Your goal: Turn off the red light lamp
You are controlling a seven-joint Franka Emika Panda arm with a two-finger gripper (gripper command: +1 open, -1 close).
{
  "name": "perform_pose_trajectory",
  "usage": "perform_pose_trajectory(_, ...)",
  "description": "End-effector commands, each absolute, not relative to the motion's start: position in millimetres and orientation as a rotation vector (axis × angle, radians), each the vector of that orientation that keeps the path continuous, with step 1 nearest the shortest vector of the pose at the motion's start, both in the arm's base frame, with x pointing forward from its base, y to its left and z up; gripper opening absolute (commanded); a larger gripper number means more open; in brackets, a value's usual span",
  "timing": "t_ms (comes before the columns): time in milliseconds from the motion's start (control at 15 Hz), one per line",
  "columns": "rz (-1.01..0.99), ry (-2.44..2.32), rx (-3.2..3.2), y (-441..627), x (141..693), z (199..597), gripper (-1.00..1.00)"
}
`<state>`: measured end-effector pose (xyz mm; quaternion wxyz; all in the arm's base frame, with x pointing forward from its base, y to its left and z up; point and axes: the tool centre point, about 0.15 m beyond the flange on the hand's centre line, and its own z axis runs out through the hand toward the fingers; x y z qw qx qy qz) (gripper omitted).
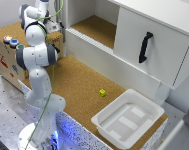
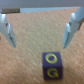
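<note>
- No contact with the red light lamp (image 1: 7,38) is seen yet; by the look of it, the press is not yet done and the whole task is left.
- The red light lamp is found on top of the wooden box (image 1: 6,60), at about ten o'clock in the exterior view, with a blue-topped button (image 1: 13,42) just beside it and a green-topped button (image 1: 20,47) next along the row.
- Whether the lamp is lit cannot be told at this size.
- The gripper (image 2: 41,27) is shown in the wrist view with its fingers (image 2: 6,30) spread wide apart and nothing held between them.
- A dark purple cube (image 2: 51,65) with yellow rings is seen on the cork surface (image 2: 30,60), near the open fingers but not touched.
- In the exterior view the gripper itself is hidden behind the arm (image 1: 36,55).
- Containers: a white tray (image 1: 128,119) is set at about five o'clock; nothing is seen inside it.
- A small yellow block (image 1: 102,92) is spotted on the cork near the tray, outside it.
- A white cabinet (image 1: 149,47) with a black handle (image 1: 145,47) is seen at about two o'clock, its front partly open.
</note>
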<state>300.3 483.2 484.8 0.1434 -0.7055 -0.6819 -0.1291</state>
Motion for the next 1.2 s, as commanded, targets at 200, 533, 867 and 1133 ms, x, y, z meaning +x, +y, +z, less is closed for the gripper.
perform_pose_trajectory(200,0.131,-2.321,-2.007,545.1,184.9,575.6,1.0)
perform_pose_trajectory(533,0.357,-2.362,-1.962,575.6,137.9,570.2,1.0)
perform_pose_trajectory(867,0.303,-2.336,-2.018,608.7,115.6,569.6,-1.0)
perform_pose_trajectory(1133,0.237,-2.24,-2.228,594.9,114.6,559.9,-1.0)
